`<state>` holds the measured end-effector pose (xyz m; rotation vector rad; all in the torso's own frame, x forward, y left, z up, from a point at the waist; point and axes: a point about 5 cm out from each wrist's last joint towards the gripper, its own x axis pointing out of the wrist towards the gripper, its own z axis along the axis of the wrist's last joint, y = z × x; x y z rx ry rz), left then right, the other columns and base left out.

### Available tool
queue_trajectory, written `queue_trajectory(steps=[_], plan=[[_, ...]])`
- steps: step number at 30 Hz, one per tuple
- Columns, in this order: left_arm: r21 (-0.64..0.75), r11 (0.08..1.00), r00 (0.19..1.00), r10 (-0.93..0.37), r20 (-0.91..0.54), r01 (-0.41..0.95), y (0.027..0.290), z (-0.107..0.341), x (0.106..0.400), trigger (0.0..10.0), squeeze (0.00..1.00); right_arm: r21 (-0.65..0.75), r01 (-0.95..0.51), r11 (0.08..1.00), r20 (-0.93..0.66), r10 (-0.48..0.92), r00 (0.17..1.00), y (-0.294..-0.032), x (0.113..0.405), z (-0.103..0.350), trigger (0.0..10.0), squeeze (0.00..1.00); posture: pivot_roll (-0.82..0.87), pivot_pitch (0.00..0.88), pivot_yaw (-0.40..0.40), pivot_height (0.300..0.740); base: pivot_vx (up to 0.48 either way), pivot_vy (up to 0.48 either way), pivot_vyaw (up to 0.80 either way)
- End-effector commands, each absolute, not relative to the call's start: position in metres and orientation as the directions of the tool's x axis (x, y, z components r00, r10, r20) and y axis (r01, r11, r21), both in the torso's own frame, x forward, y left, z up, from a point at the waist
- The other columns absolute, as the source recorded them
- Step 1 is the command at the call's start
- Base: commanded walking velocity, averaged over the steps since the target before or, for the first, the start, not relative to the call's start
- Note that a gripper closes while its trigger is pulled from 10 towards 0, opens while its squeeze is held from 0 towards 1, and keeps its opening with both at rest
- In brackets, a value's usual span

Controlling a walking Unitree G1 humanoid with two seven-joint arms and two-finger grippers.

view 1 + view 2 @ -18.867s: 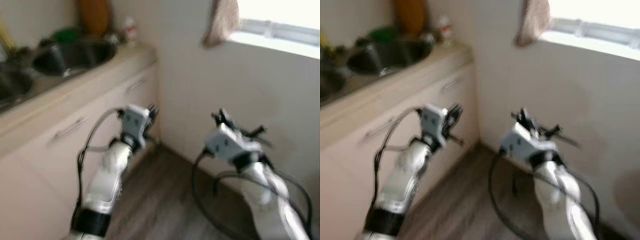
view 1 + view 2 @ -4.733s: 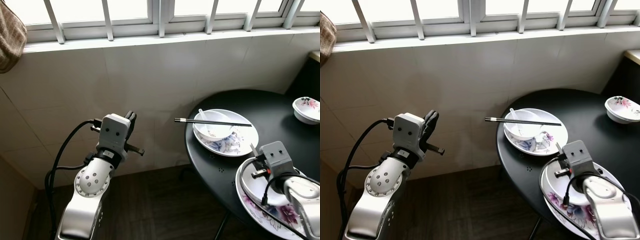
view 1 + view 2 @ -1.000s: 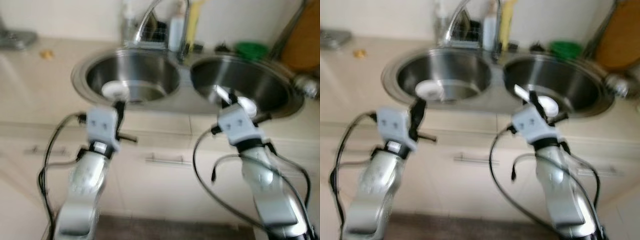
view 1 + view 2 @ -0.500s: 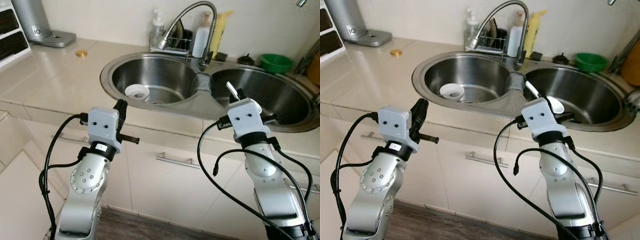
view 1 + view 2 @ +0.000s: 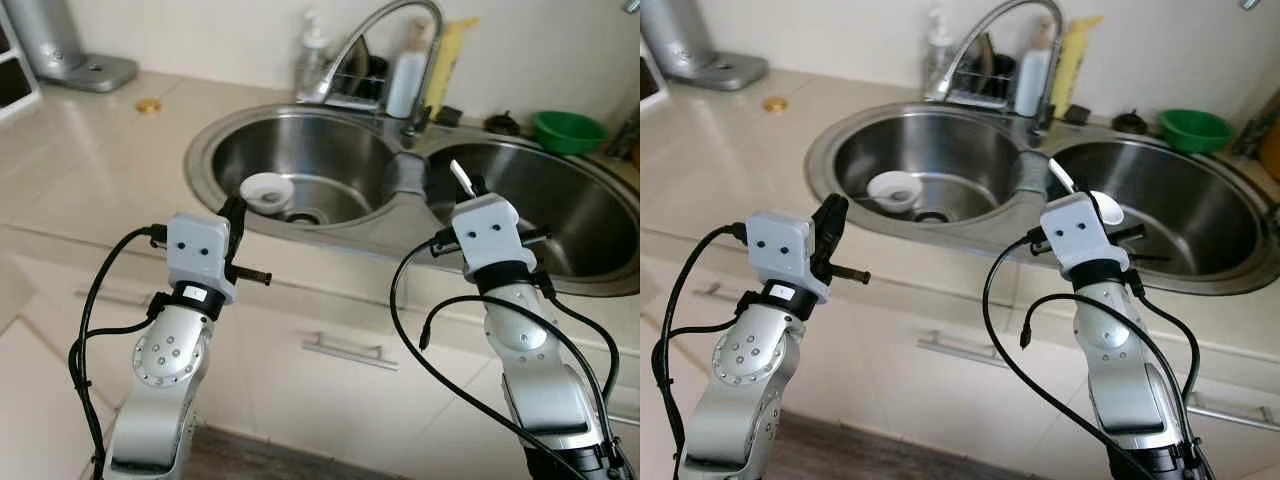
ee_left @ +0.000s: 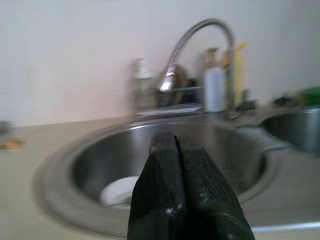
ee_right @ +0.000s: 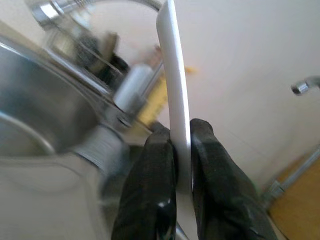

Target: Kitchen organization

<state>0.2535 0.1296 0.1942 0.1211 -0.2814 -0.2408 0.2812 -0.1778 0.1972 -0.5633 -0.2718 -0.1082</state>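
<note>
Both eye views look down and forward from the head over the two arms onto the double sink [image 5: 400,180] and counter [image 5: 90,160], sharing almost the same scene. The left wrist view looks level along its closed fingers [image 6: 182,195] at the tap [image 6: 200,45] and left basin. The right wrist view looks upward, close past its fingers [image 7: 160,190], toward the wall [image 7: 240,60].

Beige countertop [image 5: 90,170]; pale wall [image 5: 200,30]
</note>
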Motion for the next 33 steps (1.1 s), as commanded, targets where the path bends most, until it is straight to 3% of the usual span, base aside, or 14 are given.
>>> queue_trajectory(steps=[1, 9, 13, 19, 29, 30, 31, 33], plan=[[0.165, 0.965, 0.932, -0.241, 0.272, 0.202, 0.135, 0.197, 0.253, 10.0, 0.00, -0.489, 0.168, 0.856, 0.301, -0.016, 0.954, -0.172, 0.283, 0.203, 10.0, 0.00, 0.13, 0.000, -0.077, 0.740, 0.000, 0.000, 0.00], [0.164, 0.964, 0.929, -0.249, 0.274, 0.210, 0.134, 0.198, 0.253, 10.0, 0.00, -0.430, 0.116, 0.895, 0.240, -0.011, 0.971, -0.175, 0.292, 0.198, 10.0, 0.00, 0.13, 0.000, -0.076, 0.740, 0.000, 0.000, 0.00], [0.164, 0.963, 0.929, -0.253, 0.271, 0.215, 0.134, 0.198, 0.253, 10.0, 0.00, -0.416, 0.076, 0.906, 0.096, -0.040, 0.995, -0.178, 0.311, 0.182, 10.0, 0.00, 0.12, 0.000, -0.067, 0.740, 0.000, 0.000, 0.00], [0.164, 0.962, 0.926, -0.257, 0.276, 0.218, 0.131, 0.198, 0.254, 10.0, 0.00, -0.181, 0.060, 0.982, -0.060, -0.072, 0.996, -0.190, 0.349, 0.165, 10.0, 0.00, 0.15, 0.000, -0.067, 0.740, 0.000, 0.000, 0.00], [0.162, 0.960, 0.922, -0.266, 0.282, 0.227, 0.127, 0.199, 0.255, 10.0, 0.00, -0.039, 0.108, 0.993, -0.091, -0.111, 0.990, -0.203, 0.384, 0.164, 10.0, 0.00, 0.16, 0.000, -0.074, 0.740, 0.000, 0.000, 0.00], [0.161, 0.962, 0.923, -0.259, 0.286, 0.221, 0.128, 0.199, 0.255, 10.0, 0.00, -0.036, 0.126, 0.991, -0.066, -0.128, 0.990, -0.206, 0.387, 0.167, 10.0, 0.05, 0.16, 0.000, -0.074, 0.740, 0.000, 0.000, 0.00], [0.161, 0.963, 0.923, -0.257, 0.287, 0.218, 0.128, 0.199, 0.255, 10.0, 0.00, -0.020, 0.167, 0.986, -0.022, -0.168, 0.986, -0.211, 0.388, 0.172, 10.0, 1.00, 0.17, 0.000, -0.078, 0.740, 0.000, 0.000, 0.00], [0.161, 0.962, 0.923, -0.258, 0.287, 0.219, 0.127, 0.200, 0.255, 10.0, 0.00, -0.018, 0.203, 0.979, 0.023, -0.203, 0.979, -0.217, 0.387, 0.177, 10.0, 1.00, 0.17, 0.000, -0.078, 0.740, 0.000, 0.000, 0.00]])
